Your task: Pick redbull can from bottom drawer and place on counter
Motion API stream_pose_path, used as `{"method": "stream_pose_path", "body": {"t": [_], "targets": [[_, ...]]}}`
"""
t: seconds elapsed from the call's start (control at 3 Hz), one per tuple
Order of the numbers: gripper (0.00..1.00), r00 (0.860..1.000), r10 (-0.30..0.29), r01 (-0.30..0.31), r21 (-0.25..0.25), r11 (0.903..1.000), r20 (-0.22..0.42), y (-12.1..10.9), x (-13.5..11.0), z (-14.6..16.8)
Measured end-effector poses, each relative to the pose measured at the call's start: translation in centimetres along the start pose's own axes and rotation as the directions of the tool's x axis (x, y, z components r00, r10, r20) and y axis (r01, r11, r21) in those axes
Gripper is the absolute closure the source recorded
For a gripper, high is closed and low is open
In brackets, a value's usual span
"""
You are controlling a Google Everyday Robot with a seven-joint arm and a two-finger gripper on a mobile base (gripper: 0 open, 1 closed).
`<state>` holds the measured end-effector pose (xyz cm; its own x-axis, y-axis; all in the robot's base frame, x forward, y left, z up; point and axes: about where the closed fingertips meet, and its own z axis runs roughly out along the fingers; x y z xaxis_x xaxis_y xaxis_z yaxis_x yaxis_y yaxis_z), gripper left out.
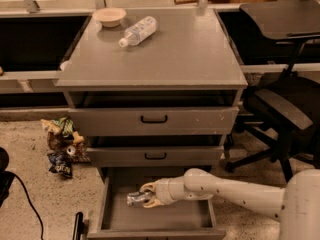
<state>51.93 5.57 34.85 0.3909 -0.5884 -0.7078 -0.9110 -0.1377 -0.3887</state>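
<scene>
Nearest: bottom drawer (pixel 165 218) of the grey cabinet, pulled out toward the camera, floor bare except for one item.
- Inside, left of centre: redbull can (pixel 133 199), on its side, long axis running left-right, roughly parallel to the drawer front.
- Tool (pixel 148 199) in the drawer, reaching in from the right on the white arm (pixel 235 190). Fingers pressed onto the can's right end, one above, one below. Rest of the can sticks out to the left, past the fingertips. Whether lifted off the drawer floor or resting on it: cannot tell.

Above and behind: middle drawer (pixel 155 156) and top drawer (pixel 154 120), both slightly ajar, fronts overhanging the rear of the open drawer.

Farthest: table (pixel 180 59), i.e. the cabinet's flat top, straight up and back from the can. Clear plastic bottle (pixel 137 30) lying left of centre toward the back, shallow bowl (pixel 109 16) just beyond it.

Judgement: can held end-on and horizontal, so likely needs drawing out toward the camera before rising, then landing on the table's bare near or right area.
</scene>
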Motion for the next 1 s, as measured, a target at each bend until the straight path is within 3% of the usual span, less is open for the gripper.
{"method": "stream_pose_path", "body": {"t": [0.67, 1.0], "targets": [[1.0, 0.989, -0.144, 0.144, -0.019, 0.9894, -0.014, -0.3, -14.7, -7.8], [1.0, 0.977, -0.206, 0.206, -0.006, 0.9784, -0.056, -2.2, -16.0, -9.6]]}}
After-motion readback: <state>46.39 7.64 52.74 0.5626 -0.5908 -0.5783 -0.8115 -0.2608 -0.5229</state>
